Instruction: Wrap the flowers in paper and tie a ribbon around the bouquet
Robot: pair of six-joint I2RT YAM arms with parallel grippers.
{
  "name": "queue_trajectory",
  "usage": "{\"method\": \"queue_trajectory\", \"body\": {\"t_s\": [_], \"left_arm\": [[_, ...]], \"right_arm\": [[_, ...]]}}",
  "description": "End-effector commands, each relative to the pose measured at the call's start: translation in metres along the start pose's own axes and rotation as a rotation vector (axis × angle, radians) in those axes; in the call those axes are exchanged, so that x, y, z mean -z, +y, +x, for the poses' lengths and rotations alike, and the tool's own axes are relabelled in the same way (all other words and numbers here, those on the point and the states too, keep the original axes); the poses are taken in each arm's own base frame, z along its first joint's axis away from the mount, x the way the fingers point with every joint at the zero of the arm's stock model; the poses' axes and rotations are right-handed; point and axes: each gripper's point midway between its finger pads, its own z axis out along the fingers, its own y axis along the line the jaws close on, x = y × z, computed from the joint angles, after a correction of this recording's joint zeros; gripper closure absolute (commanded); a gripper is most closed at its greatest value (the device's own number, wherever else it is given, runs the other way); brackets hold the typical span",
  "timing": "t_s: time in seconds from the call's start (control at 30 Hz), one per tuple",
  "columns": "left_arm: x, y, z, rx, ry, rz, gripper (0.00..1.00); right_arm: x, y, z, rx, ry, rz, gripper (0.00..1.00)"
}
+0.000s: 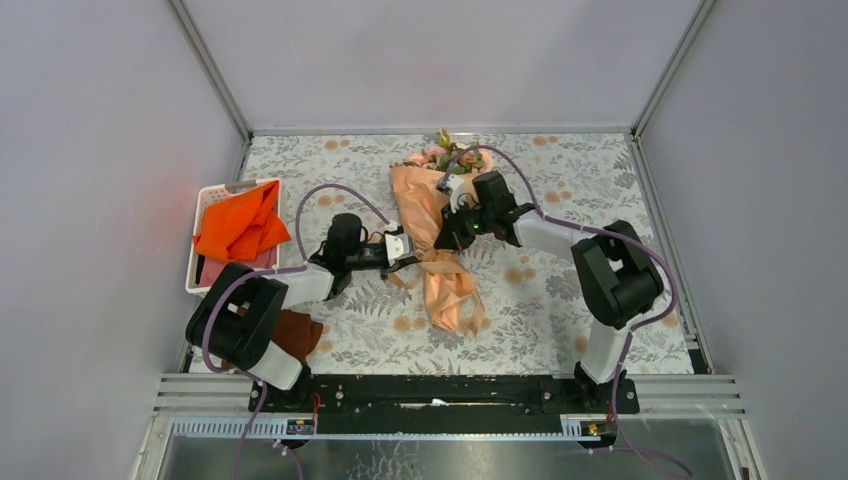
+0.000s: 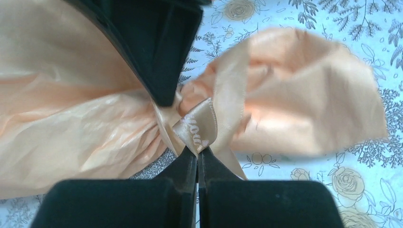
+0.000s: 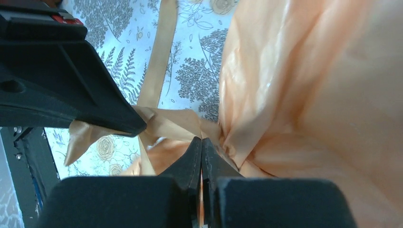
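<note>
We are looking down on a floral-patterned table point(image 1: 560, 290) that walls are enclosing on three sides. The bouquet point(image 1: 420, 205) is lying lengthwise down the middle. Both arms are crowding its waist. The left gripper point(image 1: 412, 258) is pinching the ribbon point(image 2: 199, 124) from the left, and the right gripper point(image 1: 443, 240) is pressing shut on the ribbon at the same knot from the right. A small gap is showing between them. A white basket point(image 1: 232, 187) holding an orange cloth point(image 1: 240, 228) is blocking the left edge. A brown cloth point(image 1: 300, 335) is lying by the left arm's base. We are finding open tabletop at the far right corner, under the right arm's reach, and along the near strip below the bouquet's tail.
</note>
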Motion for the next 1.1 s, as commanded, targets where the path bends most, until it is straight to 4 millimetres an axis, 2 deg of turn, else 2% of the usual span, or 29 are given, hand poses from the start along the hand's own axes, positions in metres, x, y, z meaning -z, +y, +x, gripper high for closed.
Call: {"method": "queue_trajectory", "body": {"t_s": [0.0, 0.33, 0.5, 0.6, 0.77, 0.8, 0.83, 0.9, 0.93, 1.07], "left_arm": [[-0.002, 0.007, -0.011, -0.212, -0.037, 0.045, 1.00], [-0.007, 0.023, -0.003, -0.341, -0.007, 0.020, 1.00], [-0.011, 0.031, 0.011, -0.481, 0.025, 0.018, 1.00], [-0.013, 0.030, 0.018, -0.560, 0.034, 0.047, 1.00], [-0.015, 0.028, 0.025, -0.641, 0.041, 0.082, 1.00], [-0.014, 0.030, 0.025, -0.647, 0.048, 0.076, 0.96], [-0.013, 0.032, 0.025, -0.649, 0.053, 0.070, 0.83], [-0.008, 0.034, 0.026, -0.644, 0.066, 0.065, 0.64], [-0.005, 0.034, 0.029, -0.647, 0.079, 0.066, 0.52], [0.012, 0.036, 0.042, -0.646, 0.160, 0.063, 0.40]], "right_arm": [[0.035, 0.002, -0.043, 0.033, -0.154, 0.059, 1.00], [0.046, 0.021, -0.033, 0.026, -0.160, 0.011, 1.00], [0.042, 0.040, -0.013, 0.014, -0.128, -0.112, 0.99], [0.036, 0.034, 0.001, -0.022, -0.082, -0.104, 0.97], [0.029, 0.023, -0.002, -0.027, -0.075, -0.073, 1.00], [0.028, 0.021, -0.001, -0.030, -0.073, -0.070, 1.00], [0.027, 0.020, 0.000, -0.034, -0.072, -0.066, 1.00], [0.025, 0.018, 0.002, -0.041, -0.070, -0.061, 1.00], [0.024, 0.017, 0.003, -0.044, -0.068, -0.060, 1.00], [0.022, 0.015, 0.004, -0.042, -0.072, -0.058, 1.00]]}}
